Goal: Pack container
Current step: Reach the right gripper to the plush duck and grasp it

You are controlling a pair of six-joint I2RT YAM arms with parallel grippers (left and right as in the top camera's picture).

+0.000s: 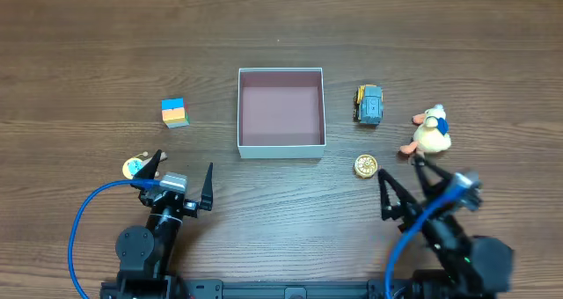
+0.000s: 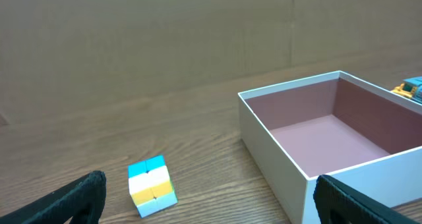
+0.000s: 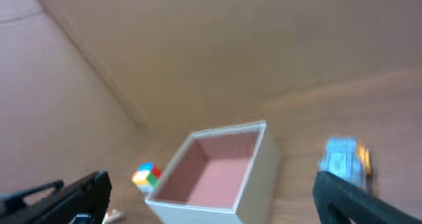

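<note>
Container sits mid-table, open side up and empty, with toys scattered on either side so each arm has its own share. Left gripper hovers well above the table, jaws spread wide and holding nothing, the striped cube ahead and a small round toy just beside one finger. Right gripper is splayed and empty too, gold disc just beside it, duck and blue truck beyond. Nothing packed yet, by my reckoning

Bare table spans the near side of the container; truck, gold disc and duck crowd its right, cube left
</note>
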